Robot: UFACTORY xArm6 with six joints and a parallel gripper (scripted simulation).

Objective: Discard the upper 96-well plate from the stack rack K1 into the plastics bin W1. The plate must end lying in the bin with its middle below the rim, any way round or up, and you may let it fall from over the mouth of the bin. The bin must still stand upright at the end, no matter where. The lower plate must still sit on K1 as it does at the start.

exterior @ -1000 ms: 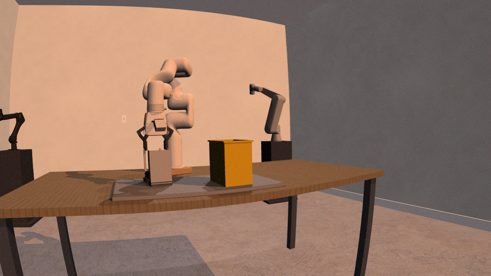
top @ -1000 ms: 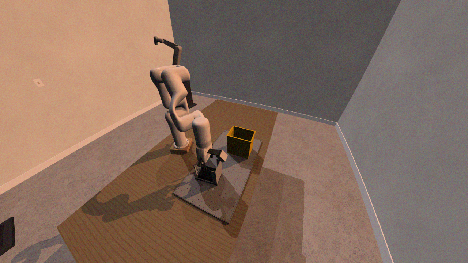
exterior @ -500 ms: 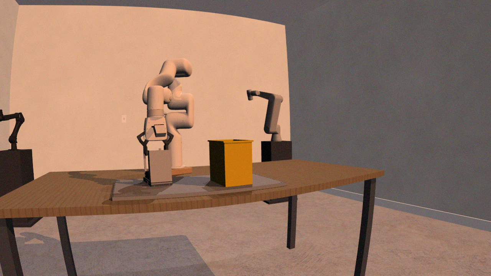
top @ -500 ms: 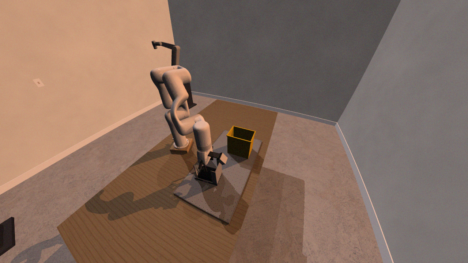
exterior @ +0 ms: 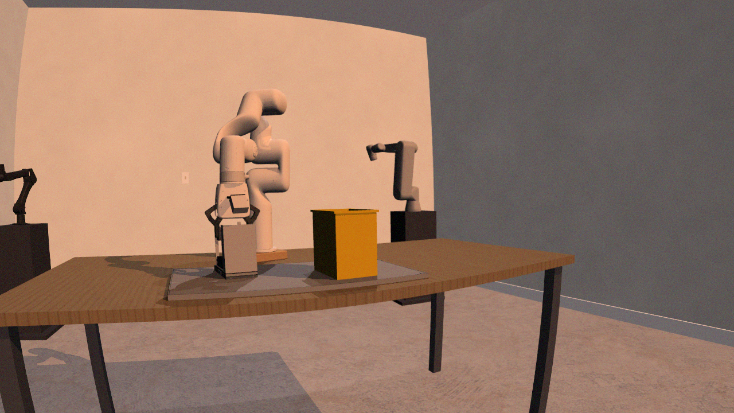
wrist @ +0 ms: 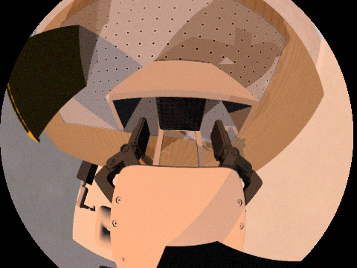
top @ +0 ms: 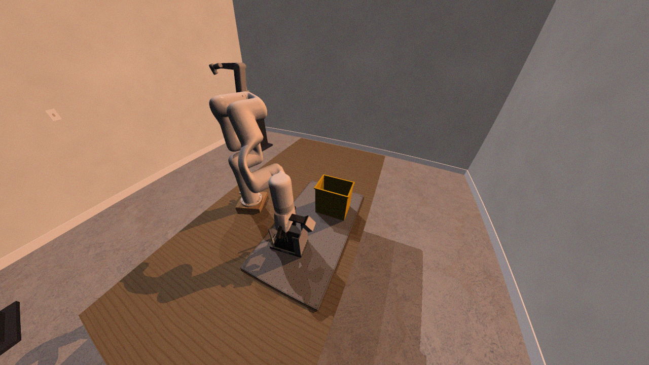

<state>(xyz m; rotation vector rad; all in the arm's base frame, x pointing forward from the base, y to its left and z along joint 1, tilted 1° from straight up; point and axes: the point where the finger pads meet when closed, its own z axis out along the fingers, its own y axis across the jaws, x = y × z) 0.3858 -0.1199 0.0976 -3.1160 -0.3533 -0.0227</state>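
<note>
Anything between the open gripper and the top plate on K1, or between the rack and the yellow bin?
Nothing visible. The open gripper straddles the top of rack K1; the plate itself is hard to make out. Only bare mat separates rack and bin W1.

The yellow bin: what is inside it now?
In the top view, the yellow bin shows only dark inner walls through its open mouth, and no plate appears there. Its floor lies in shadow and cannot be seen. The open tool is at the stack rack.

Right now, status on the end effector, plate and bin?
End effector open, empty, low over rack K1. Upper plate not gripped yet. Bin W1 upright, nothing between.
</note>
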